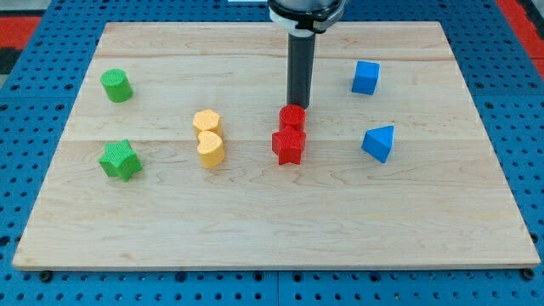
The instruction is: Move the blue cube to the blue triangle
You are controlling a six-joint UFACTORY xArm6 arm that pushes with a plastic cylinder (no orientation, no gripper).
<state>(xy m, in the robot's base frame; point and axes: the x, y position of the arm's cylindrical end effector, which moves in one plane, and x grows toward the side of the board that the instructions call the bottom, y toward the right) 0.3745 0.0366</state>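
The blue cube point(365, 77) sits at the view's upper right of the wooden board. The blue triangle point(379, 143) lies below it, a block's width or so apart. My tip point(298, 105) stands at the view's centre top, just above and touching or nearly touching the red cylinder point(292, 118). The tip is left of the blue cube and up-left of the blue triangle, well apart from both.
A red star point(289, 146) lies right below the red cylinder. Two yellow blocks point(208, 138) stand one just behind the other left of centre. A green cylinder point(116, 86) and a green star point(119, 160) are at the view's left. The board's edge point(272, 265) borders a blue pegboard.
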